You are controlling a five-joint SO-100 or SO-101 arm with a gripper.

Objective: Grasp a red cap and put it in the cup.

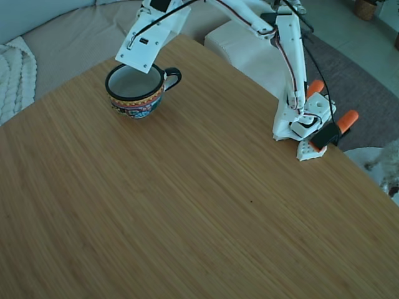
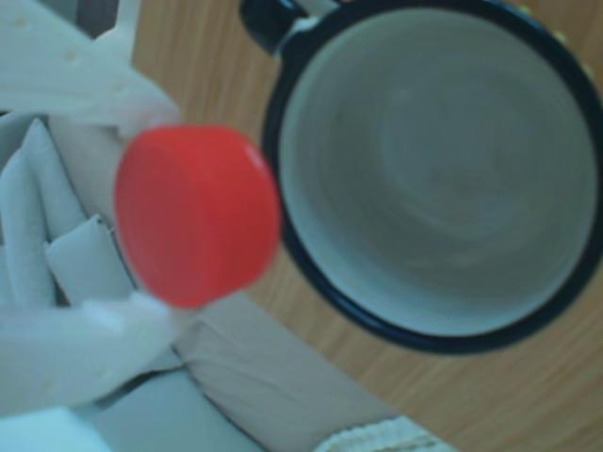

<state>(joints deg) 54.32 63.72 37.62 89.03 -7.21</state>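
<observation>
In the other view the red cap (image 2: 196,215) sits between two white fingers, one above it (image 2: 113,89) and one below (image 2: 85,330). My gripper (image 2: 151,212) is shut on it, just left of the cup's black rim. The cup (image 2: 433,169) shows a pale grey inside with nothing in it. In the fixed view the cup (image 1: 134,103) stands at the table's far left, handle to the right. There the gripper (image 1: 138,62) hangs over the cup's far rim and its body hides the cap.
The arm's white base (image 1: 302,124) is clamped at the table's right edge by clamps with orange handles (image 1: 347,118). A beige sofa (image 1: 68,37) and a white cushion (image 1: 240,47) lie behind the wooden table (image 1: 187,205).
</observation>
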